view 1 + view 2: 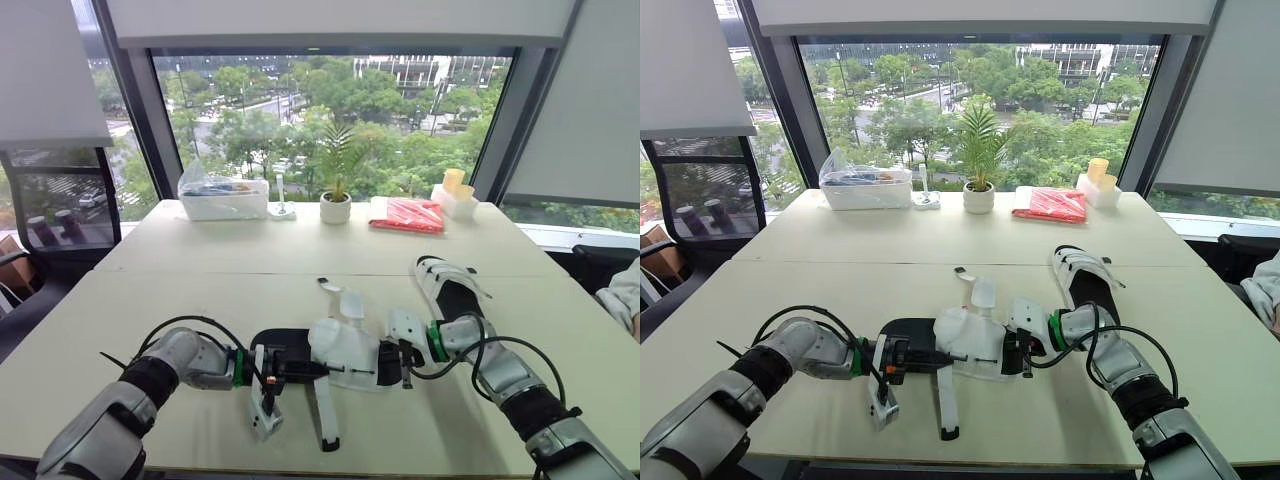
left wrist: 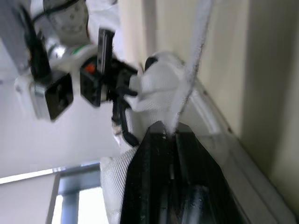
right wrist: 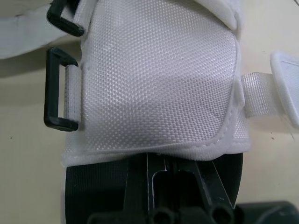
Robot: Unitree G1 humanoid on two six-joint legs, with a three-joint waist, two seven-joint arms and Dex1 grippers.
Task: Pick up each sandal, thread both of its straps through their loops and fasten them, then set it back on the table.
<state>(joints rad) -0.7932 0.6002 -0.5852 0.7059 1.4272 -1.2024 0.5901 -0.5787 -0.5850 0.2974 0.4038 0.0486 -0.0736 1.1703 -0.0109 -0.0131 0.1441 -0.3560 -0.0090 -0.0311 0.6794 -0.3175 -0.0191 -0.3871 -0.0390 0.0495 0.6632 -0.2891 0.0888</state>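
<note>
Step in hand: threading a strap on the near sandal (image 1: 340, 355), braced between the two arms.
Near sandal: well in front of the potted plant (image 1: 336, 200), on the robot's side of the tabletop (image 1: 200, 300); low at the surface, resting or just lifted, cannot tell.
Left gripper (image 2: 172, 133): in front of the potted plant and a little to its left; fingers closed on a white strap (image 2: 196, 56), pinching it edge-on.
Right gripper (image 3: 180, 168): in front of the potted plant and a little to its right; fingers clamped on the edge of the sandal's white mesh flap (image 3: 159, 79).
Loop (image 3: 58, 88): black, on the side edge of the flap, with nothing passed through it.
Second sandal (image 1: 450, 285): in front of the potted plant and further right, lying flat beyond the right arm, held by neither gripper; state of its straps too small to judge.
Progress: early by the look of it, with no strap seen through a loop and one sandal not yet taken up.
Next move, as a judgement: bringing the strap's free end to the bare loop, feeding it through, folding it back and pressing it down. Calls for a steady hold on the flap, the strap kept flat rather than twisted, and a regrasp nearer the tip if too much hangs loose.
</note>
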